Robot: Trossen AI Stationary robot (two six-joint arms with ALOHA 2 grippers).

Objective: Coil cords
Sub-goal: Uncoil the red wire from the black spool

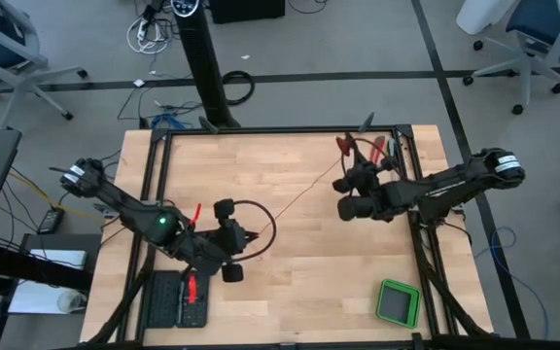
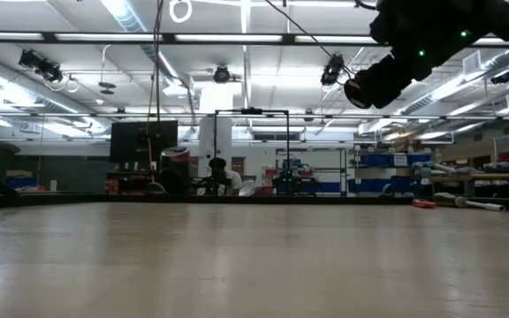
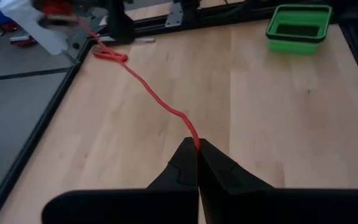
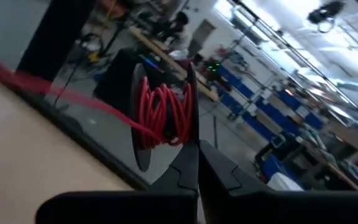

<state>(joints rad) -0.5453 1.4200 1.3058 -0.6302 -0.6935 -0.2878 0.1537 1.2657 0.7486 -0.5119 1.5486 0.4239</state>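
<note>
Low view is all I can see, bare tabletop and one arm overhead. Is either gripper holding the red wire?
Observer: Yes, the left gripper is shut on the red wire.
Operator: And the right one?
Observer: The right gripper is shut too, with loops of the wire bunched at its tip.
Operator: Where's the green box?
Observer: The green box sits near a table corner on the right arm's side, apart from both grippers.

A green box sits near the wooden table's corner.
</note>
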